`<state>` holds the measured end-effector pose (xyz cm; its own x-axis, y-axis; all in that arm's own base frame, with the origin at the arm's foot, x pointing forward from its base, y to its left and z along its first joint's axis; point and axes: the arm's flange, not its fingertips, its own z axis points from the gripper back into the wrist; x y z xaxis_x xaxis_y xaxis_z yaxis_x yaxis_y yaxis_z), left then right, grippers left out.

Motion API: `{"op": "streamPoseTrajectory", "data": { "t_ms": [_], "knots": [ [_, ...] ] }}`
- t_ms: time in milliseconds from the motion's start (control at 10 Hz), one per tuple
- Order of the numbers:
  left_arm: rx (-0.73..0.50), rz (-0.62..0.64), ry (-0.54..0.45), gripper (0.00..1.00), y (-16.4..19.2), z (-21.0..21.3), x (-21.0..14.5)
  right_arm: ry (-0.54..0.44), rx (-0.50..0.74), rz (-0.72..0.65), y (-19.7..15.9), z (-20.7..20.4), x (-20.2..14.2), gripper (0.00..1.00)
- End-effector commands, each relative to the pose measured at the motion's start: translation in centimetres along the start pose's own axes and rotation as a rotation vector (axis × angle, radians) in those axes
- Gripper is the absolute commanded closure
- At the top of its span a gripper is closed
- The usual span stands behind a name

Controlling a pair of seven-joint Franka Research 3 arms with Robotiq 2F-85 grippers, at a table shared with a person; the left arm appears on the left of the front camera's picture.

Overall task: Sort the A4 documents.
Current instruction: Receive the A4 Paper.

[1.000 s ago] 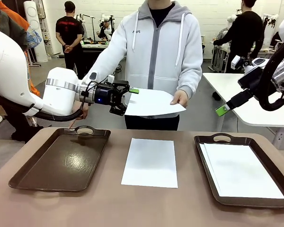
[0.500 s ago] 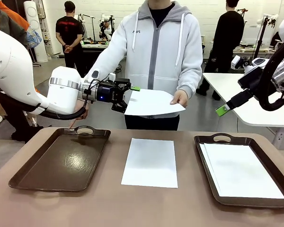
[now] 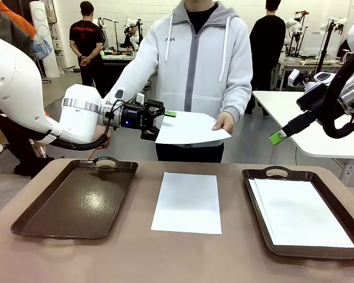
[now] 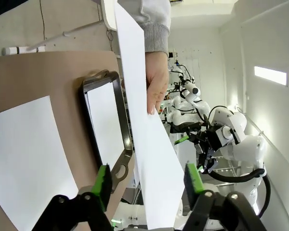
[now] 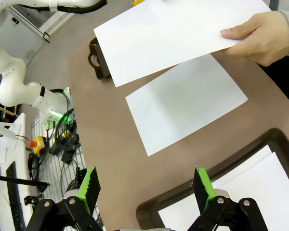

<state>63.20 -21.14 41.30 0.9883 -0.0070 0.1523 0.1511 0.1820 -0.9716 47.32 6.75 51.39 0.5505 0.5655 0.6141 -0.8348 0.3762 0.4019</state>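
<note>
Beyond the table (image 3: 141,253), our left gripper (image 3: 159,125) straddled the sheet (image 3: 192,128) in the person's hand (image 3: 225,122), jaws not pinching. Light, floppy paper, we reckoned, best pinched at its edge. Our right gripper (image 5: 147,185) gaped empty.

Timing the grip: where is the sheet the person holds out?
Front view, above the table's far edge, near the middle: the held sheet runs from the person's hand to between the left hand's open fingers.

On the worktop (image 3: 165,259) we have a dark brown rectangular tray (image 3: 76,200) left, a white paper sheet (image 3: 187,202) in the middle, a matching tray (image 3: 253,197) right with sheets (image 3: 301,213) inside; behind, another sheet (image 3: 192,128) in a person's hand (image 3: 225,122).
</note>
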Motion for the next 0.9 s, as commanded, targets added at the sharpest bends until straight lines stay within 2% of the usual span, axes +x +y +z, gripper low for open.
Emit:
{"op": "streamPoseTrajectory", "data": {
  "t_ms": [0, 100, 200, 300, 400, 500, 600, 700, 800],
  "knots": [
    [-0.023, 0.021, -0.004, 0.22, 0.01, -0.39, 0.38, 0.0, 0.0, 0.001, -0.01, -0.1, 0.03, 0.0],
    [-0.018, 0.019, -0.017, 0.6, -0.01, -0.36, 0.32, 0.0, 0.0, 0.001, -0.01, -0.1, 0.03, 0.0],
    [-0.015, 0.019, -0.029, 0.42, -0.06, -0.24, 0.29, 0.0, 0.0, 0.001, -0.01, -0.1, 0.03, 0.0],
    [-0.016, 0.023, -0.038, 0.8, 0.0, -0.03, 0.28, 0.0, 0.0, 0.001, -0.01, -0.1, 0.03, 0.0],
    [-0.013, 0.021, -0.047, 0.62, 0.0, 0.14, 0.27, 0.0, 0.0, 0.001, -0.01, -0.1, 0.03, 0.0],
    [-0.012, 0.018, -0.06, 1.0, -0.06, 0.36, 0.3, 0.0, 0.0, 0.001, -0.01, -0.1, 0.03, 0.0],
    [-0.01, 0.014, -0.071, 0.82, -0.16, 0.51, 0.31, 0.0, 0.0, 0.001, -0.01, -0.1, 0.03, 0.0],
    [-0.011, 0.012, -0.074, 1.0, -0.23, 0.55, 0.27, 0.0, 0.0, 0.001, -0.01, -0.1, 0.03, 0.0],
    [-0.013, 0.012, -0.078, 1.0, -0.31, 0.53, 0.18, 0.0, 0.0, 0.001, -0.01, -0.1, 0.03, 0.0]
  ]
}}
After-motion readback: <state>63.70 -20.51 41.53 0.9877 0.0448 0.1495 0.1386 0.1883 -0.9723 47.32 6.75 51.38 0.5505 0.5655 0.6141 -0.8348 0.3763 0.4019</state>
